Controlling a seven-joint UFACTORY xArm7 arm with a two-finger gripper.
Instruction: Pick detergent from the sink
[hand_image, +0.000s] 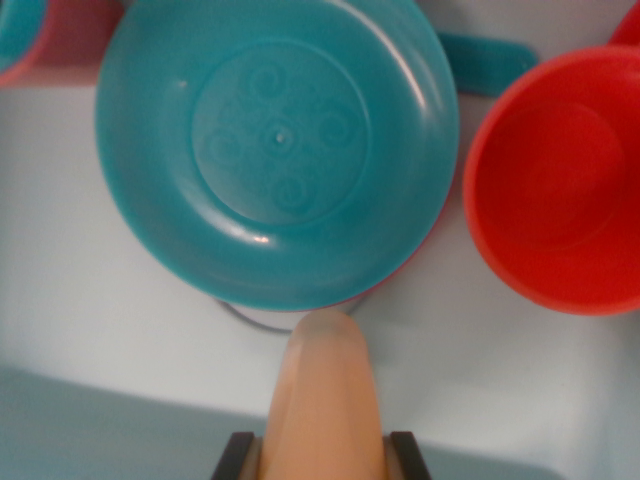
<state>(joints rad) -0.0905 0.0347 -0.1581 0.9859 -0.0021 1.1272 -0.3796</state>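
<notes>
my closed fingertips sit at the bottom middle of the wrist view, a pale orange, tapered shape. its long axis runs straight up and down the picture, and its rounded narrow end points up toward the teal bowl (277, 150), stopping just short of the bowl's near rim. its wider end runs off the bottom edge, so i cannot see its base or full length. it is blurred.

my gripper (325, 458) also shows as two dark finger mounts, one on each side of the fingertips at the very bottom of the frame. my fingers are closed together, and i see no bottle in them. most of each mount is cut off by the frame.

the white sink (90, 300) floor lies under everything, with a greyer band along the lower left. a thin dark arc (255, 320) peeks out under the bowl's lower rim; i cannot tell what it is. the red bowl (560, 180) sits at the wrist view's right, just beside the teal bowl and cut by the right edge. a teal piece (490, 62) pokes out between the two bowls at the top, mostly hidden. at the top left corner a red and teal thing (40, 35) is cut off and too blurred to name.
</notes>
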